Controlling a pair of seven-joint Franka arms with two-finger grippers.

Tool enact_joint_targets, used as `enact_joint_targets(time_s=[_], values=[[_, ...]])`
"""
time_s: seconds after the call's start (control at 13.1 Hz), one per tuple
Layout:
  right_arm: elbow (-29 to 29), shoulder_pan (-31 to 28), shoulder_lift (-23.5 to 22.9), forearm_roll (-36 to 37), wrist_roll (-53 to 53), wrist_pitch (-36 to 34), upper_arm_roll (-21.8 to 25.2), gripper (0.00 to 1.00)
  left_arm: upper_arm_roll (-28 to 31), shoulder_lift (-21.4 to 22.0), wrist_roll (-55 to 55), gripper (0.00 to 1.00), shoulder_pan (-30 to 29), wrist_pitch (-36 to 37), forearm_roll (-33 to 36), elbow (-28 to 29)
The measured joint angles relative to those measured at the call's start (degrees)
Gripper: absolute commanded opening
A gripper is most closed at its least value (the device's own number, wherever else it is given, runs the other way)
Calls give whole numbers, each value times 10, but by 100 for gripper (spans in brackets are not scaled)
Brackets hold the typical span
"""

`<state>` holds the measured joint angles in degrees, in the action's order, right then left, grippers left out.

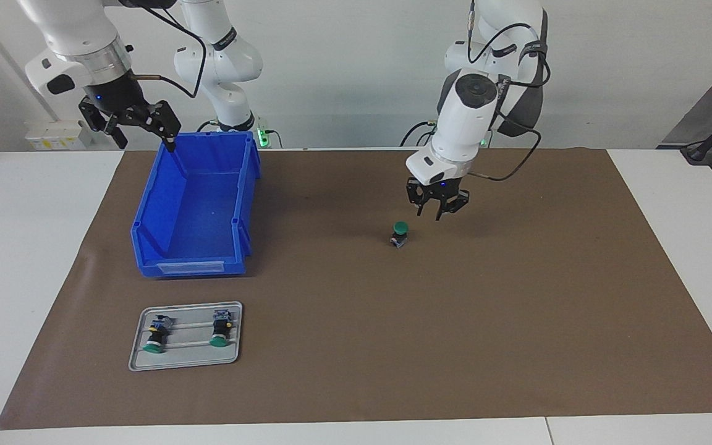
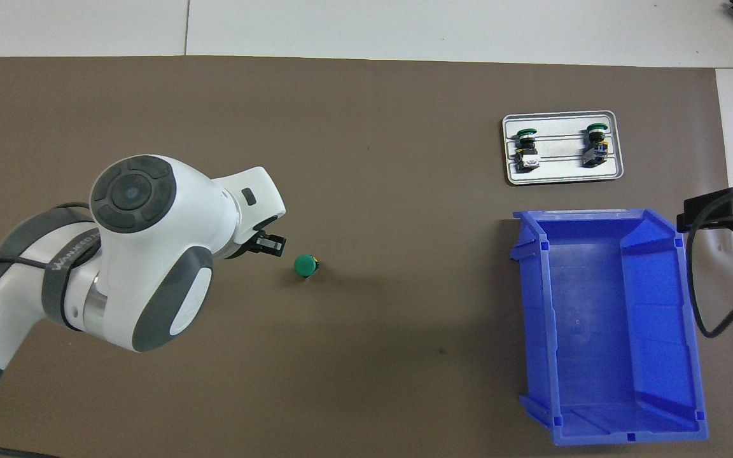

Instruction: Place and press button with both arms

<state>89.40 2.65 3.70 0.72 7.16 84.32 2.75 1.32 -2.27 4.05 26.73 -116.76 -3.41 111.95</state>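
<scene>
Center frame, the button (image 1: 400, 234) is standing upright; the left end effector (image 1: 436, 213), fingers spread, is hovering beside it. The right end effector (image 1: 139, 127), spread, is waiting upper left. Pressing well probably means descending squarely onto the cap.

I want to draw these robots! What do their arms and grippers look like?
Both arms are big, white and rounded, with grey bands at the joints and black cables looping along them. Each wrist has a small blue light. The left gripper and right gripper are black with two fingers, and the right wrist has a shiny silver ring.
</scene>
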Motion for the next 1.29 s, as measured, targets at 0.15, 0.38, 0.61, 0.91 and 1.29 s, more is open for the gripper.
enact_joint_targets(time_s=[0.15,0.38,0.61,0.91,1.29], values=[[0,0,0,0,0,0,0,100,2,23,-19,100,-45,11,0,-2],[0,0,0,0,0,0,0,100,3,45,-73,100,-118,85,1,-60],[0,0,0,0,0,0,0,100,3,33,-132,100,-174,179,2,-158],[0,0,0,0,0,0,0,100,3,-1,-162,100,-211,243,31,-243],[0,0,0,0,0,-1,0,100,4,16,-176,100,-233,261,32,-245]])
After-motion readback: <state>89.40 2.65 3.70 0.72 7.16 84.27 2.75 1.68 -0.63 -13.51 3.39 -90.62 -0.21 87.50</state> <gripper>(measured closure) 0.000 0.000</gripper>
